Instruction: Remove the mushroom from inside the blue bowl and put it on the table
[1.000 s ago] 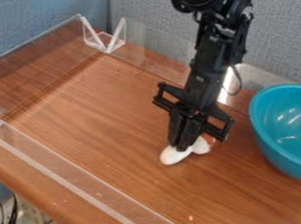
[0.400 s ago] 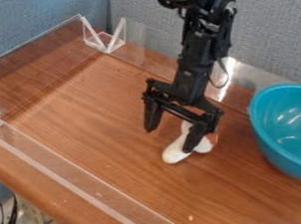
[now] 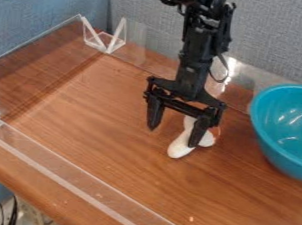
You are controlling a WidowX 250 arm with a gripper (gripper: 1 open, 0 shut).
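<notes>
The mushroom (image 3: 183, 147) lies on its side on the table (image 3: 93, 119), its cream stem toward the front and its reddish cap toward the bowl. My gripper (image 3: 180, 127) points straight down just above it, open, with the black fingers (image 3: 154, 117) spread to either side and nothing held between them. The blue bowl (image 3: 292, 128) stands at the right edge of the view, a short way from the mushroom, and what shows of its inside looks empty.
Low clear acrylic walls (image 3: 54, 166) run along the table's front and left sides, with clear brackets (image 3: 105, 35) at the back left corner. A grey partition stands behind the table. Bare wood lies left of the gripper.
The gripper was shut around the mushroom a second ago. Its fingers have since spread wide and let go, leaving the mushroom lying on the table.
</notes>
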